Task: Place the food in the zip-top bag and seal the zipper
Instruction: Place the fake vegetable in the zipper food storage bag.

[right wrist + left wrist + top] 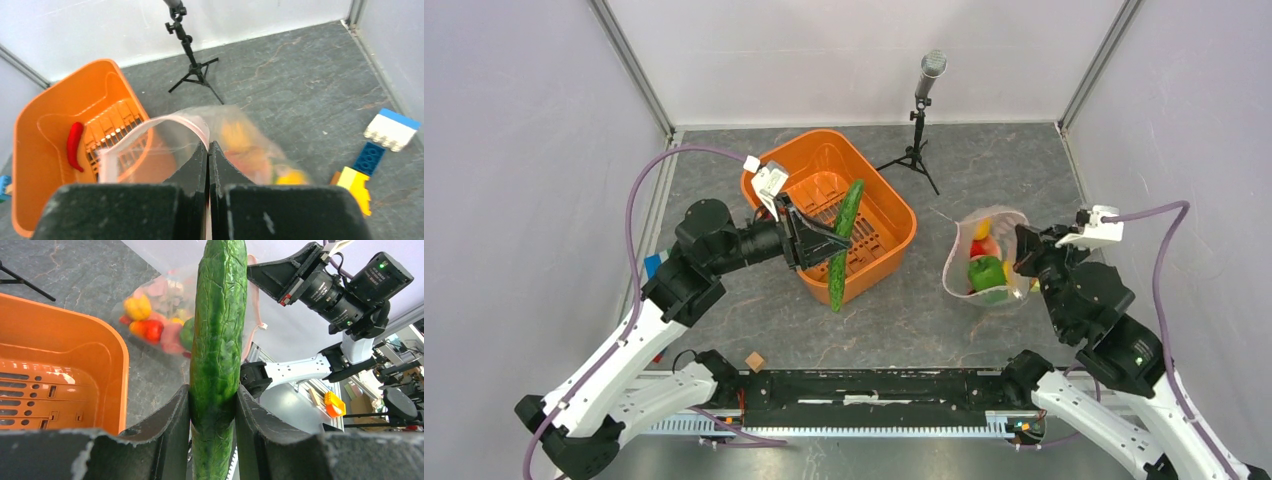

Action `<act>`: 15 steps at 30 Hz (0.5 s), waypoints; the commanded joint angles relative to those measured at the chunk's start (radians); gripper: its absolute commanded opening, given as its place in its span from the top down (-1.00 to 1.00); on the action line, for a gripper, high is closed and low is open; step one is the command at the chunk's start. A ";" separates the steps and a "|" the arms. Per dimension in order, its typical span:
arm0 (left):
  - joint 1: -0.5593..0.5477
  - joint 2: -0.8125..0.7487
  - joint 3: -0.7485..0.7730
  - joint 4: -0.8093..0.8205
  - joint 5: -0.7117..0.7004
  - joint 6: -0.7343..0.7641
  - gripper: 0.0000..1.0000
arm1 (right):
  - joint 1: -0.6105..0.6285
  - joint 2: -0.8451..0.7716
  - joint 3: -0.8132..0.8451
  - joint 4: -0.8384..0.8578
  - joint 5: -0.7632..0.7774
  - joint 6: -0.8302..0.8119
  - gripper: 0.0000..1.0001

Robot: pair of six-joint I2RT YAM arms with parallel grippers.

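My left gripper point(832, 240) is shut on the long green cucumber point(844, 243) and holds it over the front edge of the orange basket point(894, 205); in the left wrist view the cucumber point(218, 340) stands between the fingers point(170, 420). My right gripper point(1022, 250) is shut on the rim of the zip-top bag point(984, 225), holding its mouth open. The bag holds a green pepper point(986, 272), red and yellow pieces. In the right wrist view the jaws pinch the zipper strip point(192, 122). A red pepper point(75, 146) lies in the basket point(40, 130).
A microphone on a small tripod point(921, 110) stands behind the basket. A small wooden cube point(755, 361) lies near the front rail. Building blocks lie right of the bag point(380, 145) and a blue one at the left wall point(653, 266).
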 commanded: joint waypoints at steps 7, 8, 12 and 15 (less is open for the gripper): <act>-0.016 0.090 0.018 0.218 0.153 -0.039 0.33 | -0.004 0.109 -0.310 0.370 -0.412 0.107 1.00; -0.024 0.114 0.030 0.202 0.181 -0.040 0.33 | -0.004 0.113 -0.325 0.398 -0.413 0.104 1.00; -0.054 0.130 -0.041 0.104 0.206 -0.034 0.32 | -0.004 0.126 -0.356 0.458 -0.428 0.028 1.00; -0.067 0.106 -0.115 0.027 0.161 -0.052 0.32 | -0.003 0.117 -0.392 0.506 -0.463 0.000 1.00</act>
